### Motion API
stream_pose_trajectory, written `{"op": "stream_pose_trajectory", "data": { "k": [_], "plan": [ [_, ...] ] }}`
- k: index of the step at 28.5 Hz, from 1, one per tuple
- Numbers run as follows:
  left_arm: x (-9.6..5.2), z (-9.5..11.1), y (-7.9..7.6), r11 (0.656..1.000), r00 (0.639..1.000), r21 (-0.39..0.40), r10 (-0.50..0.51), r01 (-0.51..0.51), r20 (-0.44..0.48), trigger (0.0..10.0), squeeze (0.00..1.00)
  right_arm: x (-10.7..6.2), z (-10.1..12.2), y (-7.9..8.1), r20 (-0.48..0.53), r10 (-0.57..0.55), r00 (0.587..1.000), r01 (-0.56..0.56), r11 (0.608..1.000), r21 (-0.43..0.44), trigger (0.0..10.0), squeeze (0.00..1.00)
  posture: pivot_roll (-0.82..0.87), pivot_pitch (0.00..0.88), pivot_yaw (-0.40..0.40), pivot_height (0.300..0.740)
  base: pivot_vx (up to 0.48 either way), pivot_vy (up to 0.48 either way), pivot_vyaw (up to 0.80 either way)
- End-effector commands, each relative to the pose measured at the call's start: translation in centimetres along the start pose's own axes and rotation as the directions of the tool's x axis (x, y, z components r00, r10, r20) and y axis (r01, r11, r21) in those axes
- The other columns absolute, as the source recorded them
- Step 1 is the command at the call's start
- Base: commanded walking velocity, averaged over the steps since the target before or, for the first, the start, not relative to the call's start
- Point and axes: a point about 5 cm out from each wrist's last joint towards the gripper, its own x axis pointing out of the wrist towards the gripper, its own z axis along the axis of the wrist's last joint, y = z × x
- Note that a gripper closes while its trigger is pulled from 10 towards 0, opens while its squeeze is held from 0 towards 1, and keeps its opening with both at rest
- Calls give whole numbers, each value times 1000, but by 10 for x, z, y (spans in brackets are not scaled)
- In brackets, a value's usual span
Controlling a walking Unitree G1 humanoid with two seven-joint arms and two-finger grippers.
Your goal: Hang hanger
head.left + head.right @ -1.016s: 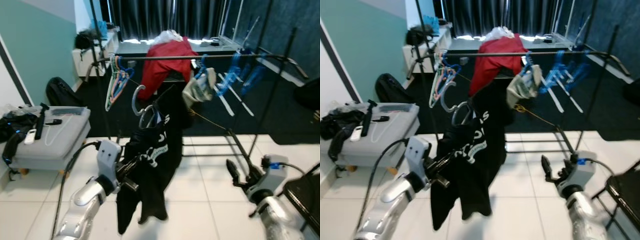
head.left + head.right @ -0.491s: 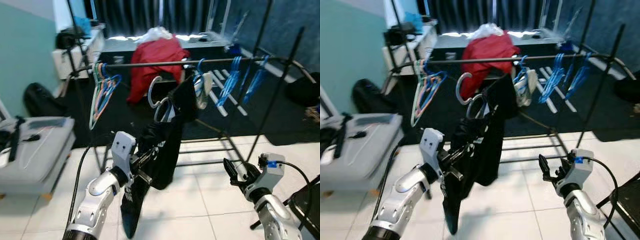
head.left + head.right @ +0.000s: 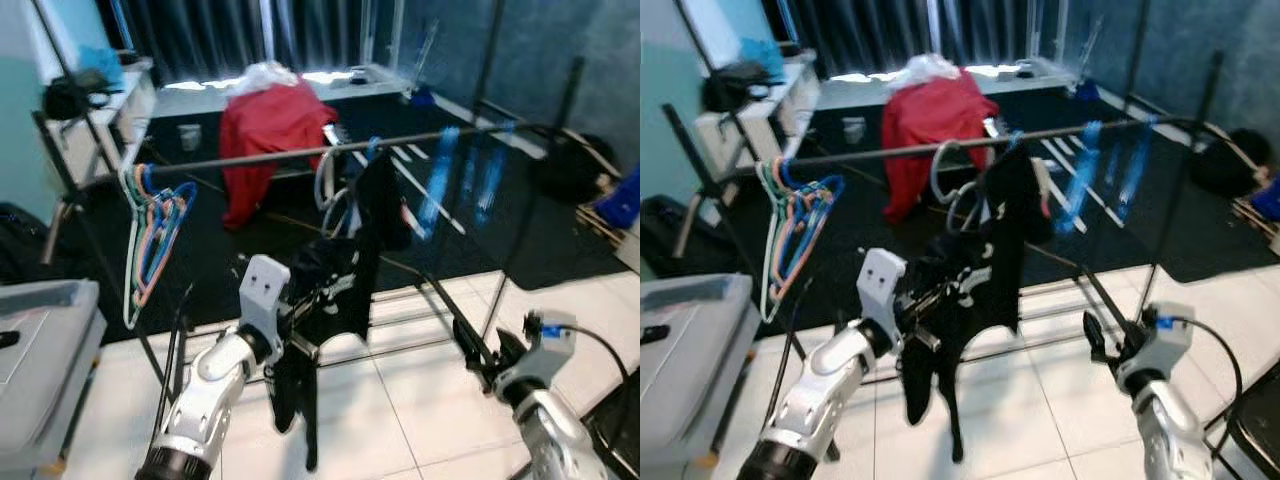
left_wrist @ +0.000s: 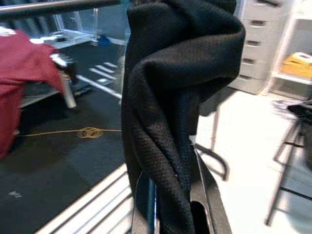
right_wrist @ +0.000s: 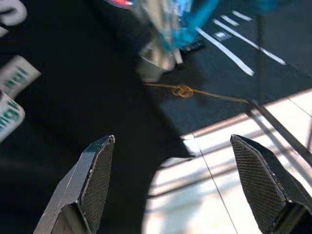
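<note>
Fingers of left gripper (image 4: 168,204) clamp black garment (image 3: 975,275) below rail (image 3: 940,148).

Clothes rail (image 3: 250,158) — coloured hangers (image 3: 150,235), black garment (image 3: 345,270)

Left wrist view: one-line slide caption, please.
Left gripper fingers shut on the black garment, with the clothes rail just above.

A: Any writing to read?

B: White print on the black shirt (image 3: 975,275), but it is blurred in the eye views and no word can be made out.

A: And from the right wrist?

B: White lettering on the shirt there, cut off; perhaps "ngi", not certain.
</note>
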Motion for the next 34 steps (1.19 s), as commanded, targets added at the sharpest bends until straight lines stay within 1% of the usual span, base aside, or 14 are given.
{"op": "stream_pose_trajectory", "data": {
  "k": [1,3,7,9,11,14,20,25,29,30,31,32,33,34],
  "plan": [
    [0,-5,3,999,999,19,40,-39,-35,10000,0,-2,-9,3,-24,6,1000,-5,1000,26,10000,0,-108,0,14,740,480,0,0],
    [-1,-11,10,991,987,55,124,-119,-100,10000,0,-2,-9,3,-26,4,1000,-4,1000,28,10000,0,-111,0,17,740,459,0,0],
    [-7,-19,16,985,974,100,155,-140,-164,10000,0,-3,-9,2,-28,3,1000,-2,1000,31,10000,0,-111,0,17,740,110,0,0],
    [-16,-22,21,982,973,162,125,-93,-195,10000,0,-3,-9,2,-30,2,1000,-1,999,33,10000,0,-111,0,17,740,0,0,0],
    [-16,-22,21,982,973,162,125,-93,-195,10000,0,-3,-9,2,-30,2,1000,-1,999,33,10000,0,-111,0,17,740,0,0,0],
    [-38,-17,26,985,986,162,-39,66,-165,10000,0,-3,-9,2,-36,5,999,-3,999,38,10000,0,-105,0,12,740,0,0,0],
    [-50,-15,34,986,987,153,-49,73,-154,10000,0,-2,-9,2,-38,7,999,-6,999,39,10000,0,-101,0,10,740,0,0,0],
    [-70,-14,51,976,975,211,-13,61,-221,10000,0,-2,-10,2,-43,12,999,-10,999,41,10000,0,-93,0,4,740,0,0,0],
    [-81,-18,62,956,946,279,5,90,-325,10000,0,-1,-10,2,-47,14,999,-12,999,43,10000,0,-91,0,2,740,0,0,0],
    [-89,-25,68,944,910,303,7,131,-415,10000,0,-1,-10,3,-48,15,999,-13,999,44,10000,0,-90,0,3,740,0,0,0],
    [-89,-25,68,944,910,303,7,131,-415,10000,0,-1,-10,3,-48,15,999,-13,999,44,10000,0,-90,0,3,740,0,0,0],
    [-97,-32,75,934,870,323,30,150,-491,10000,0,-1,-10,3,-49,16,999,-13,999,45,10000,0,-90,0,3,740,0,0,0],
    [-97,-32,75,934,870,323,30,150,-491,10000,0,-1,-10,3,-49,16,999,-13,999,45,10000,0,-90,0,3,740,0,0,0],
    [-104,-39,83,930,833,340,72,143,-549,10000,0,-1,-10,3,-49,15,999,-13,999,45,10000,0,-90,0,4,740,0,0,0]
  ]
}}
